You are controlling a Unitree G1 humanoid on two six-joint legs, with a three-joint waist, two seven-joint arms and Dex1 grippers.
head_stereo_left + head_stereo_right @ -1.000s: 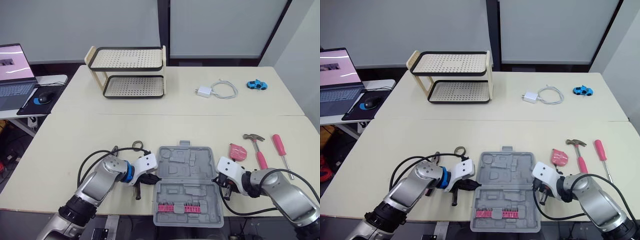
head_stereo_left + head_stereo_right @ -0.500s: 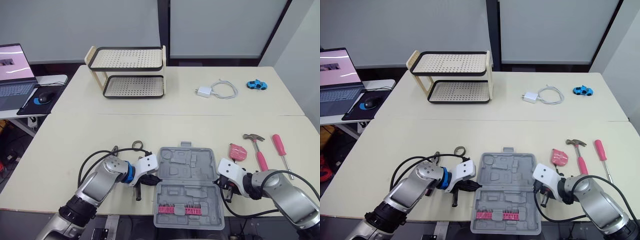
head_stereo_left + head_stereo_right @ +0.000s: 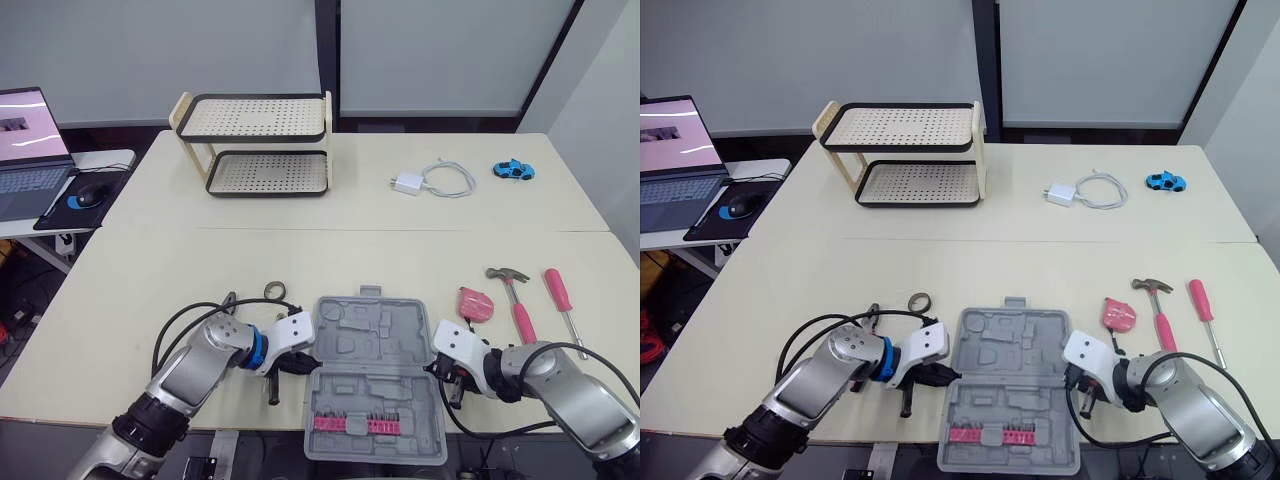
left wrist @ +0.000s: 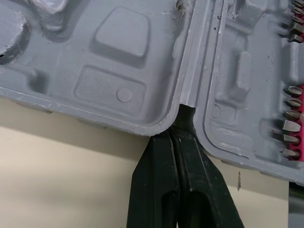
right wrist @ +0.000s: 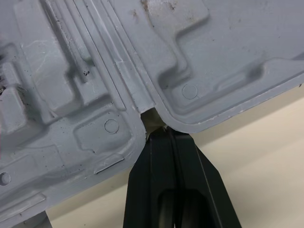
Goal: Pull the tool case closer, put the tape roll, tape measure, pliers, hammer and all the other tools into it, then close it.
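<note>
The open grey plastic tool case (image 3: 375, 385) lies between the left gripper (image 4: 183, 121) and right gripper (image 5: 159, 132), both closed empty, tips wedged at its hinge ends.

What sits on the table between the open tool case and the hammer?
The pink tape measure lies there, to the right of the tool case and just left of the hammer. Both eye views show it.

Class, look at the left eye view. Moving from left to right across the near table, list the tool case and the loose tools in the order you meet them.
pliers → tape roll → tool case → tape measure → hammer → screwdriver
</note>
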